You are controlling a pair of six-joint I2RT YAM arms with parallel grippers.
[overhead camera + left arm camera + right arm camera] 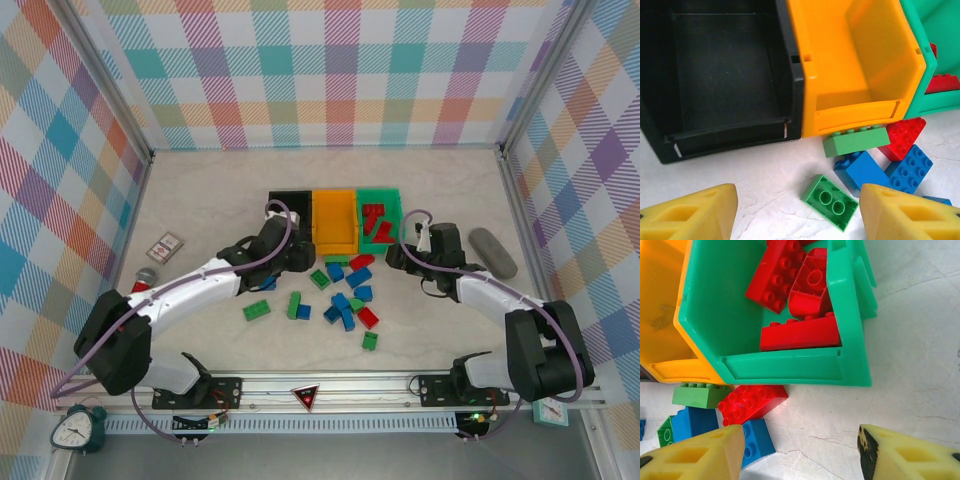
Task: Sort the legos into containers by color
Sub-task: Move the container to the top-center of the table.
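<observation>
While both arms reach out from the near edge of the pale marbled worktop (200, 200), three small open-topped rectangular plastic containers stand in a touching row between its centre and far edge. The black bin (290, 203) is on the left, the orange bin (334, 222) in the middle and the green bin (379, 192) on the right. Several red plastic toy bricks (377, 222) lie inside the green bin; the right wrist view shows a long red brick (800, 334) resting against its near wall. The black and orange bins show bare floors.

Just in front of the bins, toward the middle of the worktop, lies a loose scatter of small blue, green and red bricks (347, 295). A long green brick (856, 141) touches the orange bin's near wall. A red oblong brick (902, 136) lies beside it in front of the green bin, and two blue bricks (865, 170) lie just nearer.

The left gripper (800, 214) sits in front of the black and orange bins, its yellow fingers (690, 212) spread wide and holding nothing. An overturned green brick (830, 201) shows on the worktop between them in the wrist view. The right gripper (800, 455) is near the green bin's near right corner, its fingers also spread apart and empty.

A grey oblong object (492, 252) lies toward the right edge, and a small patterned card (165, 245) toward the left edge.
</observation>
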